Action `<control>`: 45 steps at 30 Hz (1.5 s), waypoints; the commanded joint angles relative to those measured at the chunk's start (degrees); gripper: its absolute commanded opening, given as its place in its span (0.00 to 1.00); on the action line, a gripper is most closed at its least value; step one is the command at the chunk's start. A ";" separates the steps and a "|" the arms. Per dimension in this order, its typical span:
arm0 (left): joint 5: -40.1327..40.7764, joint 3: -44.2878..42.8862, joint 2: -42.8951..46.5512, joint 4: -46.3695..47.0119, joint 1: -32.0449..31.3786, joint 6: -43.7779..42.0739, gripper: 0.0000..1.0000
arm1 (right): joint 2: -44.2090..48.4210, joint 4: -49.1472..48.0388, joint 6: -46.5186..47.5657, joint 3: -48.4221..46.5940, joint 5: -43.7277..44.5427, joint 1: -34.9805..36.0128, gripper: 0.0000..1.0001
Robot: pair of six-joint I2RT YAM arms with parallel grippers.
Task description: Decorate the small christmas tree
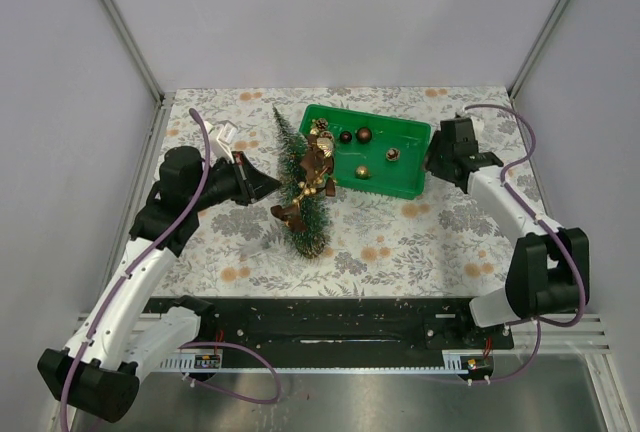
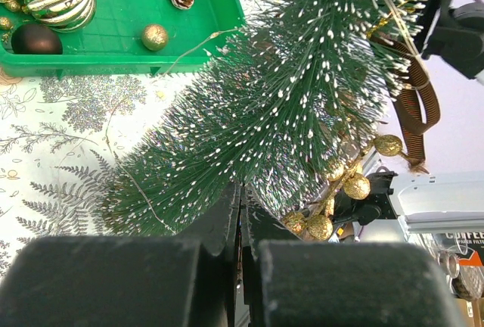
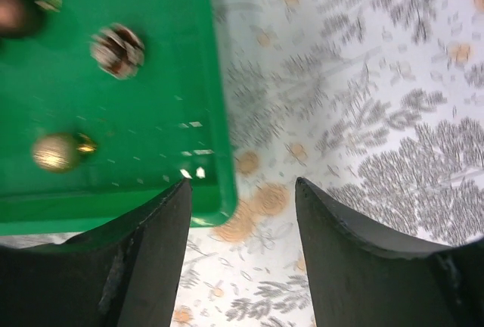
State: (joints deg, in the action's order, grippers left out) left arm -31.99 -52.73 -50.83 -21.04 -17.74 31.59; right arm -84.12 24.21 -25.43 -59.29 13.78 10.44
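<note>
Top external view: shows the small christmas tree point(image 1: 300, 187) seen against the floral table point(image 1: 420, 242), tip toward the far edge, broad end toward the arms, just left of the green tray point(image 1: 412, 190). Shows a brown ribbon point(image 1: 318, 157) and a gold berry sprig point(image 1: 312, 190) draped across the bristles.

Finds the left gripper point(image 1: 272, 185) pushed into the tree's left flank with fingers together; cannot tell, even from the left wrist view, whether pinching any bristle. Finds the right gripper point(image 3: 242, 191) with fingers apart, holding nothing, hanging at the tray's right end near a pinecone point(image 3: 117, 49) and a gold ball point(image 3: 54, 151).

Looks very light, so probably slides or rolls under a nudge. Seems soft and springy at the bristles, yielding under a pinch and offering poor purchase; may shed frosting. Likely stiff only along the central stem.

Best to take hold low on the stem near the broad end, reaching through the bristles to the core. Avoid the slender tip, likely to bend. Steady with one gripper while hanging ornaments with the other.
</note>
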 commanded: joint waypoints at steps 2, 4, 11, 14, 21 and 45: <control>1.58 0.08 0.82 1.17 0.42 1.10 0.00 | 1.42 -5.22 1.44 -9.69 -3.75 0.02 0.67; 1.67 0.26 0.64 1.35 0.77 1.10 0.00 | -2.08 -5.75 1.52 -12.77 -6.47 0.20 0.68; 1.05 1.23 0.73 2.23 1.74 0.31 0.00 | -19.49 -3.47 4.07 -23.49 -8.95 5.11 0.73; 1.23 1.40 0.91 2.23 2.00 -0.30 0.00 | -24.06 -2.76 4.77 -25.26 -7.54 5.82 0.77; 0.26 2.54 1.26 3.46 2.97 0.66 0.00 | -29.87 -2.15 7.32 -27.46 -5.08 6.26 0.78; -1.41 4.91 3.10 5.74 4.38 2.24 0.00 | -37.00 -0.91 7.85 -32.91 -0.25 7.58 0.53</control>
State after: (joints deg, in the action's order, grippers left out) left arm -32.14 -48.80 -49.06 -17.87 -13.76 33.10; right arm -121.84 24.45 -17.76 -90.78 11.46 17.34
